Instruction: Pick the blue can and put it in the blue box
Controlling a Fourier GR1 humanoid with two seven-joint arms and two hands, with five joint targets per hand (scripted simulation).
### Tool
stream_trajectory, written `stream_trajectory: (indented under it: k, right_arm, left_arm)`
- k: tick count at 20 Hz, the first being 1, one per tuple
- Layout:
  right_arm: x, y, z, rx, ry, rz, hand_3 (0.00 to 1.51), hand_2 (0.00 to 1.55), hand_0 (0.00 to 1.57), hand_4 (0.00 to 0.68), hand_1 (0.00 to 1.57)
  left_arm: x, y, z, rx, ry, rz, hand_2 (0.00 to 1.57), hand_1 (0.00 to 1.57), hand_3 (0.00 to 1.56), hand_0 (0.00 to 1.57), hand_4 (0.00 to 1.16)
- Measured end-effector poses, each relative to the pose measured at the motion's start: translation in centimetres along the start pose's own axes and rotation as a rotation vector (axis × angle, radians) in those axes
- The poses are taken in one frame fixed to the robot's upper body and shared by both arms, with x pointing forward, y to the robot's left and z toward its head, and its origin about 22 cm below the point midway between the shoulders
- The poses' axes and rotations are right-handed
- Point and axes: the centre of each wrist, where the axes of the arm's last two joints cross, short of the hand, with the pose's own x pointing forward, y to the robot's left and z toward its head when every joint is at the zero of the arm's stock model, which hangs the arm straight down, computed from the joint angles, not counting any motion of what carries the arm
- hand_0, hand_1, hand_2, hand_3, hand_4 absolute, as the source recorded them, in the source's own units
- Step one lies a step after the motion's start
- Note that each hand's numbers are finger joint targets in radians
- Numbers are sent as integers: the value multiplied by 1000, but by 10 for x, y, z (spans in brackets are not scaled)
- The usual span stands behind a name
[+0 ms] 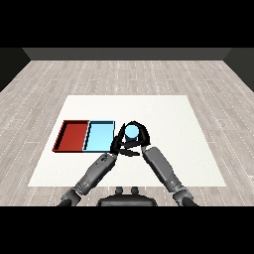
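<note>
In the head view, a white table (pixel 163 163) stood on a floor of grey planks (pixel 124 74). On the left part of the table two trays lay side by side and touched each other along one long edge: the red tray (pixel 61 139) was on the outer left, and the light blue tray (pixel 87 140) was next to it, closer to the middle of the table.

The blue can (pixel 132 131) was just beside the right edge of the light blue tray, not inside it. Only its light blue top was clearly seen, because black fingers stood around it. I could not tell if the can rested on the table or was lifted a little above it.

The right hand (pixel 143 139) came from the lower right corner on its grey forearm, and its fingers were curled around the can, from the right side and over the far side. The can sat inside this ring of fingers.

The left hand (pixel 119 145) came from the lower left corner and was very near the can, at its left and near side, between the can and the light blue tray. Its fingers overlapped with those of the right hand, so I could not tell if they were apart or closed.
</note>
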Motion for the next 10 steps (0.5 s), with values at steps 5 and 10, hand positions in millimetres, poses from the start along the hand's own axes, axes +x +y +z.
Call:
stream_trajectory:
  k: [5,10]
  right_arm:
    - [2,8,6,6,6,-10,1374,1462,1431,533,1431]
    - [1,11,0,20,19,-10,1374,1468,1468,528,1468]
  left_arm:
    - [8,-8,-8,-1,5,-7,0,0,0,0,0]
    - [9,-9,-16,1,-1,-18,0,0,0,0,0]
